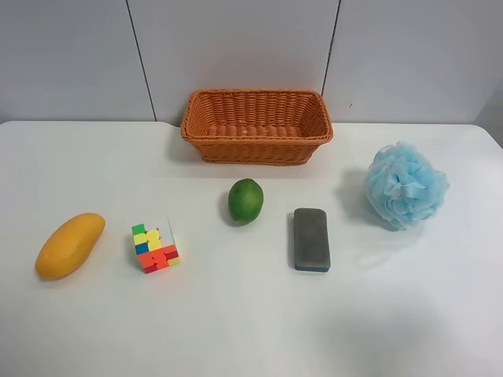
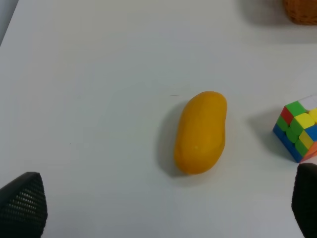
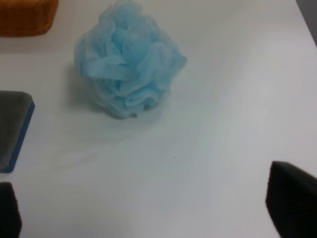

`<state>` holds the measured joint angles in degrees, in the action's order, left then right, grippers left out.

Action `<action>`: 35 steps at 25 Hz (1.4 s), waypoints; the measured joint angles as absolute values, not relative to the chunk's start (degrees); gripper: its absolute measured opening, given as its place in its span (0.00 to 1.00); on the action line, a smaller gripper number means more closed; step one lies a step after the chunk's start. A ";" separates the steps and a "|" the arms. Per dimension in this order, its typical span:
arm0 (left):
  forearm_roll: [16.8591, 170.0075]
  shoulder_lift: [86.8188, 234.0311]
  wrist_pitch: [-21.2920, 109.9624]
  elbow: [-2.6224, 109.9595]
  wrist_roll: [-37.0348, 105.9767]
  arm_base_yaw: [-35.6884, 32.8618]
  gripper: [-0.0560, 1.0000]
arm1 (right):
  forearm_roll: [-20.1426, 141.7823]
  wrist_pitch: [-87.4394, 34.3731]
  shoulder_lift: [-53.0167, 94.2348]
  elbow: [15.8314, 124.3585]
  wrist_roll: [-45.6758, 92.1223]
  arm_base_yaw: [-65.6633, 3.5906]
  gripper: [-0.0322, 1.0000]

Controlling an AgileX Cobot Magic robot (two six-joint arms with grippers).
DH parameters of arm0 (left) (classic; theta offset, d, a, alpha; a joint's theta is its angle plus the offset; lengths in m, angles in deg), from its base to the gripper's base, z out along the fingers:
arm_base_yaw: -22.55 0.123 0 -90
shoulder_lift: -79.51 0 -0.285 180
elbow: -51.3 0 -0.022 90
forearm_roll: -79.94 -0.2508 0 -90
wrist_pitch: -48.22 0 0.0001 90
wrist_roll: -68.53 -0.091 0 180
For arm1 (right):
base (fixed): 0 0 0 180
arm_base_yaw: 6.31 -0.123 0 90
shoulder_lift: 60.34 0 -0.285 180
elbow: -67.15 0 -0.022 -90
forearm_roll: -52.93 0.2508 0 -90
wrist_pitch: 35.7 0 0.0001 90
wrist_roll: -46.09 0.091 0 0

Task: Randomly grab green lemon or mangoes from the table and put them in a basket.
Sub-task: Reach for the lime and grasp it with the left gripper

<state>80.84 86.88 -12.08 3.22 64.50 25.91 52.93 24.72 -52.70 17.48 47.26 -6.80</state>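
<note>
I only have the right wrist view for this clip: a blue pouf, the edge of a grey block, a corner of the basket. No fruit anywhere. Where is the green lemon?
Observer: The green lemon sits on the table just in front of the basket, apart from it.
Reviewer: And the mango?
Observer: The mango lies at the exterior high view's far left, beside a colour cube but not touching it.
Reviewer: Anything in the basket yet?
Observer: No, its inside shows only wicker.
</note>
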 joint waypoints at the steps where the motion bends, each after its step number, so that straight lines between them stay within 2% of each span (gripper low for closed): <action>1: 80.84 86.88 -12.08 3.22 64.50 25.91 0.99 | 52.93 24.72 -52.70 17.48 47.26 -6.80 0.99; 29: 80.84 86.88 -12.08 3.22 64.50 25.91 0.99 | 52.93 24.72 -52.70 17.48 47.49 -6.80 0.99; 35: 80.84 94.97 -14.96 10.19 65.73 25.91 0.99 | 52.93 24.72 -52.70 17.48 47.49 -6.80 0.99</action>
<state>80.84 94.97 -14.96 10.19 65.73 25.91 52.93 24.72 -52.70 17.48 47.49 -6.80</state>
